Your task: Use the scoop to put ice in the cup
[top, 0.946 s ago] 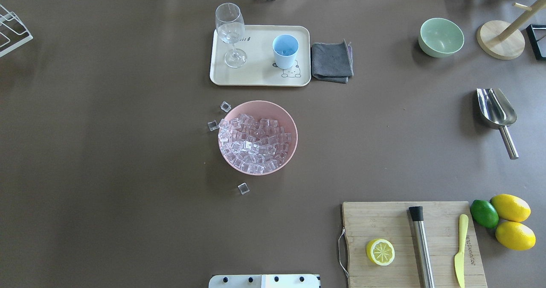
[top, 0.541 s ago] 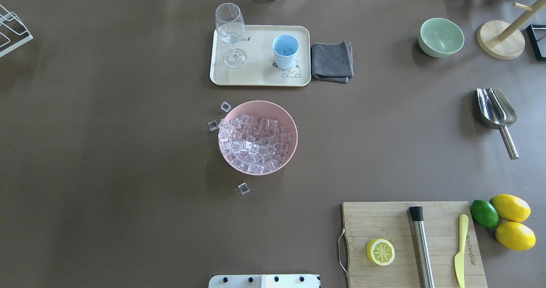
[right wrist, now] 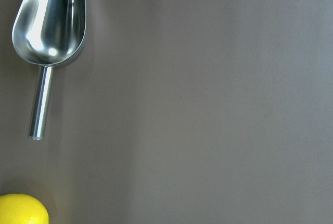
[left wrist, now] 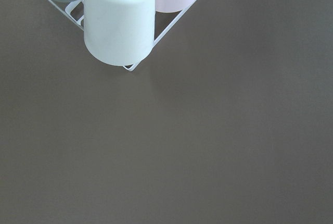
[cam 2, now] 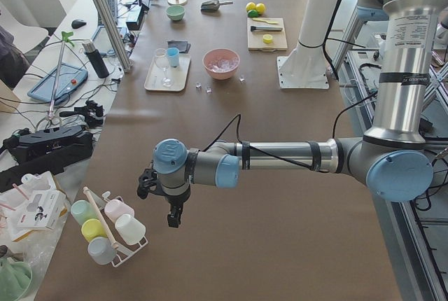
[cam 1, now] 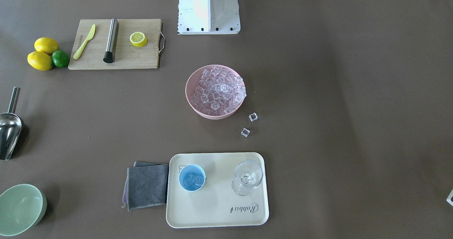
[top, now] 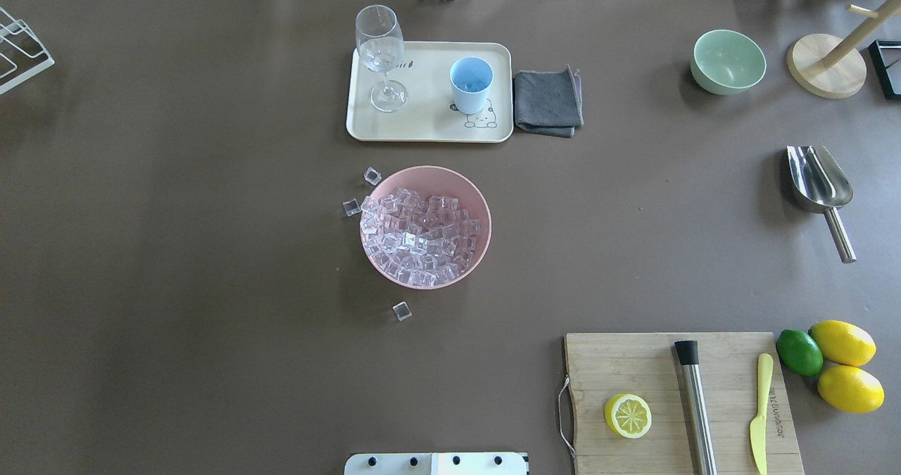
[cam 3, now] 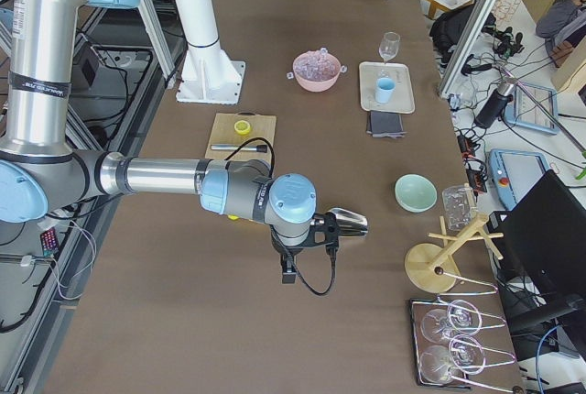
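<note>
While the pink bowl (cam 1: 212,116) heaped with ice (cam 1: 219,90) sits mid-table in the front-facing view, two loose cubes (cam 1: 253,117) lie just beside it. Beyond them from the bowl is a cream tray (cam 1: 216,203), where the light-blue cup (cam 1: 183,182), a few clear cubes inside, stands near a stemmed glass (cam 1: 247,177). A folded grey cloth (cam 1: 147,186) touches the tray. The shiny steel scoop (cam 1: 9,136) lies well apart from the bowl, ungripped.

From overhead, a third cube (top: 402,311) lies near the bowl's robot side. A wooden board (top: 633,362) with a halved lemon (top: 627,415), a steel cylinder (top: 697,412) and a yellow knife (top: 759,419) lies to the bowl's right.

In the left-end view, the left gripper (cam 2: 170,210) hangs far from the bowl, near a wire rack (cam 2: 136,248) of pastel mugs; whether its fingers are apart cannot be told. In the right-end view, the right gripper (cam 3: 287,270) hangs near the scoop, its state likewise unclear.

The left wrist camera shows an upturned white mug (left wrist: 118,18). The right wrist camera shows the scoop's rounded trough and rod handle on the matte brown table (right wrist: 208,104).
</note>
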Robot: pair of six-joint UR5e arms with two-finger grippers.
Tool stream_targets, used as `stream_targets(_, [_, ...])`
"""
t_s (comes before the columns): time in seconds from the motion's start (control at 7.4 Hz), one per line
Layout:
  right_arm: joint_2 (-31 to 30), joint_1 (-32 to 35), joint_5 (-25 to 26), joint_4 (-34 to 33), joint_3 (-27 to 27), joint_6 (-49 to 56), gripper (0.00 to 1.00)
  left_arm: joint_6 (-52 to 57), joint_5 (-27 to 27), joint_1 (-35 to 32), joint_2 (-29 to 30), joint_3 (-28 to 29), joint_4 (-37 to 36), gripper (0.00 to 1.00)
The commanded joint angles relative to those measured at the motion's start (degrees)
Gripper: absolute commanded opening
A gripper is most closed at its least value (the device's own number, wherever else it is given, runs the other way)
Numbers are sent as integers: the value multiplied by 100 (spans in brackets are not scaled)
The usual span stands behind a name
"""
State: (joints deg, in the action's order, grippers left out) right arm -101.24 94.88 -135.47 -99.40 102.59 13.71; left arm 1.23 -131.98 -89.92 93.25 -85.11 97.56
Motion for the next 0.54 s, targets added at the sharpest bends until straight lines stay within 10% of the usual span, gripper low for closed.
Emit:
stream_targets(0.0, [-1, 4, 12, 9, -46, 0, 100, 0, 6, 158, 62, 3, -9, 99])
stream_targets(0.41, [8, 4, 12, 9, -72, 0, 100, 0, -3, 167, 62, 29, -9, 99])
